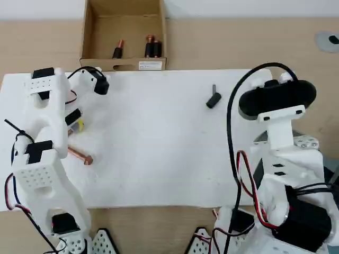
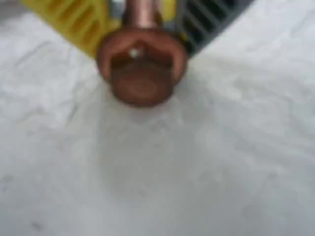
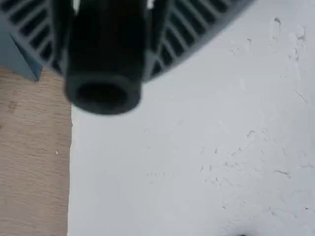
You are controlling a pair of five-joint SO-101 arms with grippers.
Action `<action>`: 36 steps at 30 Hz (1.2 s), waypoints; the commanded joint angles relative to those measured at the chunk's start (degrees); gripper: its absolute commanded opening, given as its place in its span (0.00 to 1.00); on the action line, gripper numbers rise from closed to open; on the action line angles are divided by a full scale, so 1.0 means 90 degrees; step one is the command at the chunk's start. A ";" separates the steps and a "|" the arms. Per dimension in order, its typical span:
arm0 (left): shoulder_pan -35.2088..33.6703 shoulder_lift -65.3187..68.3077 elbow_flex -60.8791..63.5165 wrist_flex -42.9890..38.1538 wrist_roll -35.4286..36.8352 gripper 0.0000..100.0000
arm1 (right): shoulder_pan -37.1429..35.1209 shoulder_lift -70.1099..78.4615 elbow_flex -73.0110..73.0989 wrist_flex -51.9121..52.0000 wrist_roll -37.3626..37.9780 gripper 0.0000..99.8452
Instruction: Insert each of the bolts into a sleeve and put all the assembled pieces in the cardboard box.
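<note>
My left gripper [image 2: 142, 14] is shut on a copper bolt [image 2: 142, 69], whose hex head faces the wrist camera just above the white mat. In the high view another bolt [image 1: 80, 155] sticks out from under the left arm [image 1: 42, 153] at the mat's left side. A black sleeve [image 3: 104, 69] sits between the grey ribbed fingers of my right gripper [image 3: 106, 24], which is shut on it, its open end towards the camera. From above, a black sleeve [image 1: 213, 100] shows just left of the right arm's black wrist cover [image 1: 275, 99]. The cardboard box [image 1: 95, 37] holds three bolt-and-sleeve pieces [image 1: 117, 51] [image 1: 152, 47].
The white mat [image 1: 159, 148] covers most of the wooden table. The box stands just beyond the mat's far edge, nearer the left arm. Wood and the mat's edge [image 3: 70, 172] show close under the right gripper. Cables hang off both arms.
</note>
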 commanded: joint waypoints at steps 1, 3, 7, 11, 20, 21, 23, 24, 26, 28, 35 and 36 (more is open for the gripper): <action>-0.0010 0.0171 -0.0703 0.0234 -0.0039 0.01 | 0.0054 -0.0024 -0.0015 0.0000 0.0059 0.01; -0.0010 0.0171 -0.1104 0.0596 -0.0020 0.01 | 0.0054 -0.0034 -0.0024 -0.0010 0.0059 0.01; -0.0010 0.0171 -0.2188 0.1436 0.0010 0.01 | 0.0054 -0.0034 -0.0024 -0.0020 0.0059 0.01; -0.0029 0.0161 -0.3233 0.1963 0.0459 0.01 | 0.0054 -0.0015 -0.0024 -0.0010 0.0059 0.01; -0.0029 -0.1372 -0.3634 0.2002 0.2794 0.00 | 0.0054 -0.0054 -0.0249 0.0313 0.0049 0.01; 0.0010 -0.1705 -0.3438 0.2002 0.2969 0.00 | 0.0054 -0.0054 -0.0317 0.0381 0.0049 0.01; 0.0020 -0.2418 -0.2960 0.2002 0.3155 0.00 | 0.0054 -0.0054 -0.0435 0.0459 0.0029 0.01; 0.0029 -0.2799 -0.2686 0.2002 0.3194 0.00 | 0.0054 -0.0054 -0.0493 0.0479 0.0029 0.01; 0.0137 -0.3590 -0.2032 0.2002 0.3311 0.00 | 0.0103 -0.0054 -0.0630 0.0488 0.0039 0.01; 0.0205 -0.4420 -0.1338 0.2002 0.3487 0.00 | 0.0103 -0.0054 -0.0757 0.0488 0.0039 0.01; 0.0586 -0.6999 0.0742 0.1836 0.4650 0.00 | 0.0083 -0.0054 -0.0523 0.0371 0.0000 0.01; 0.0625 -0.7331 0.1016 0.1651 0.4874 0.00 | 0.0083 -0.0054 -0.0327 0.0283 -0.0117 0.01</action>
